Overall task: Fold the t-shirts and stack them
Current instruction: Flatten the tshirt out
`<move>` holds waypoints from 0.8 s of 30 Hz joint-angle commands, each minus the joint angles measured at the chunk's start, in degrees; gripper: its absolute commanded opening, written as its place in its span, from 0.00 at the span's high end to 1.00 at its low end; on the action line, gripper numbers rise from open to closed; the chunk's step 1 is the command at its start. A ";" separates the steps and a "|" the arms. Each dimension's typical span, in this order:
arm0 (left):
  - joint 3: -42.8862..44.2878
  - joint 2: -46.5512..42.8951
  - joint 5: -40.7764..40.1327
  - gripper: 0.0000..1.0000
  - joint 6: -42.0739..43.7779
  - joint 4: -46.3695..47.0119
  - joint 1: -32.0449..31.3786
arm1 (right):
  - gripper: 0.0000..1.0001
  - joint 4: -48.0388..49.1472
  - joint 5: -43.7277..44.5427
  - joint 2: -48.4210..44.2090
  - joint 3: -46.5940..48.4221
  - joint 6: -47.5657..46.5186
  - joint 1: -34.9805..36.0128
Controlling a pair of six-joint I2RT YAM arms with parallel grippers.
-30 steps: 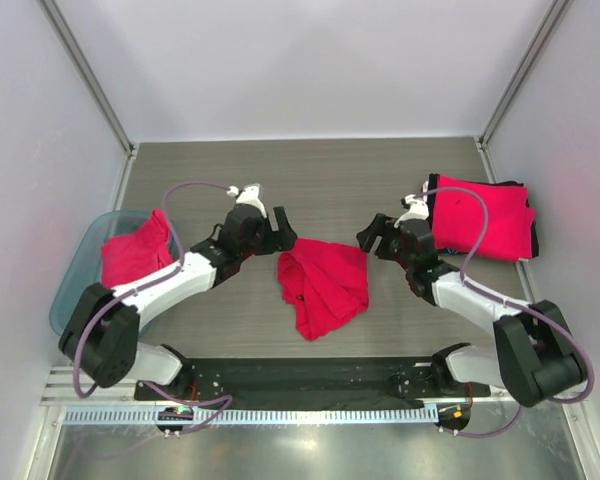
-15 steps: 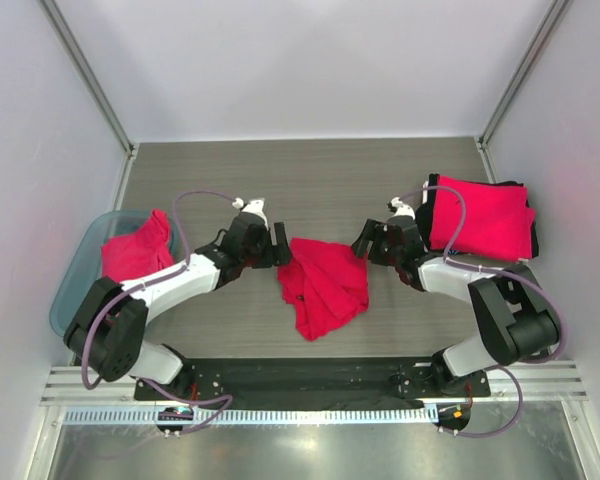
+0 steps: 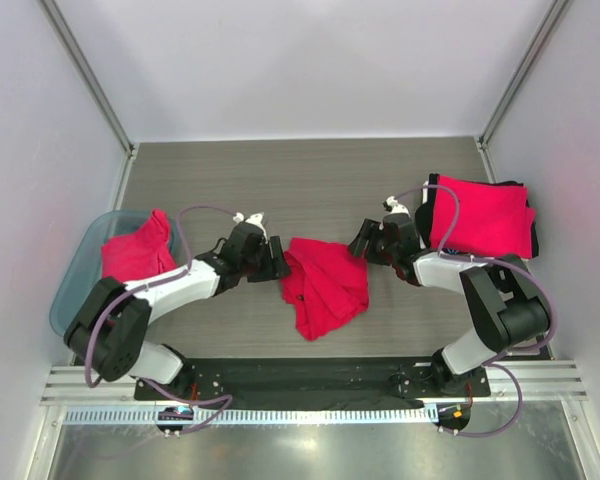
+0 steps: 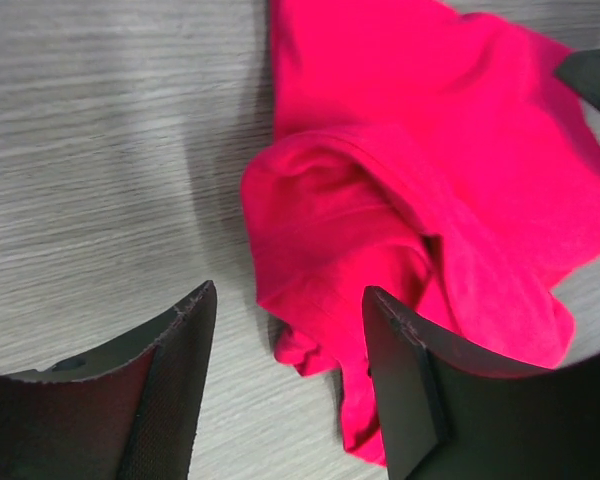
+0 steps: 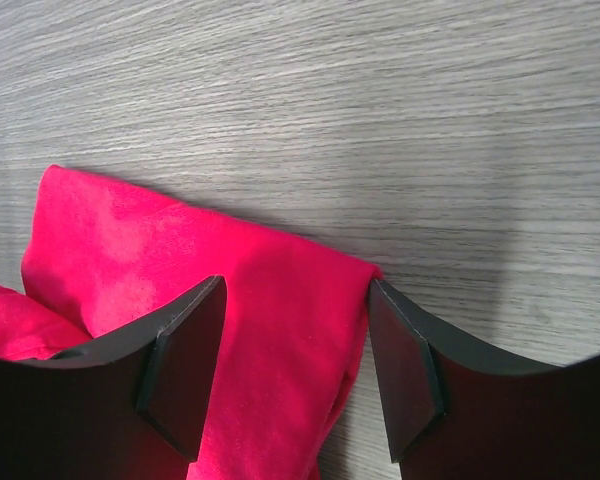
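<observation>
- Fingers of the left gripper are spread over the crumpled t-shirt, at its bunched left edge.
- Right gripper is likewise held open, astride its far right corner.
- One layer only should be pinched at each side, then drawn apart until flat.
- Folded stack is seen to its right.

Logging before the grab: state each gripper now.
Left gripper: open, straddling the crumpled red t-shirt, holding nothing.
Right gripper: open over its corner, holding nothing.
</observation>
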 commanded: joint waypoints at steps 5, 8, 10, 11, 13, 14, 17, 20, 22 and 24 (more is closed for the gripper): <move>4.31 7.07 1.81 0.51 -4.20 2.14 -0.09 | 0.37 2.80 -0.27 0.28 1.97 0.42 0.54; 5.01 7.25 0.58 0.67 -4.20 2.67 -0.09 | 0.46 3.15 -0.97 1.16 2.33 0.42 0.63; 5.28 6.55 -0.21 0.79 -4.12 2.67 -0.09 | 0.53 3.32 -1.33 1.77 2.59 0.42 0.89; 5.28 5.41 -0.74 0.84 -3.68 2.58 -0.09 | 0.62 3.32 -1.50 2.12 2.76 0.42 0.98; 5.28 3.83 -1.88 1.00 -3.33 1.45 -0.09 | 0.72 3.33 -1.59 2.30 2.94 0.51 0.89; 5.45 2.86 -2.58 1.00 -2.98 0.57 0.00 | 0.81 3.32 -1.24 1.87 2.94 0.60 1.06; 5.63 -1.44 -6.97 1.00 -2.27 -3.30 0.09 | 0.99 3.06 2.09 -0.67 2.33 0.69 0.98; 5.28 -6.80 -10.84 1.00 -1.92 -7.86 0.61 | 0.99 2.97 9.88 -4.36 0.14 0.68 0.98; 5.01 -11.97 -16.00 1.00 -2.70 -12.50 1.49 | 0.99 2.71 14.21 -9.19 -2.06 0.69 0.98; 4.92 -15.85 -19.27 1.00 -3.58 -15.86 2.63 | 0.99 2.62 19.57 -12.80 -4.43 0.69 0.89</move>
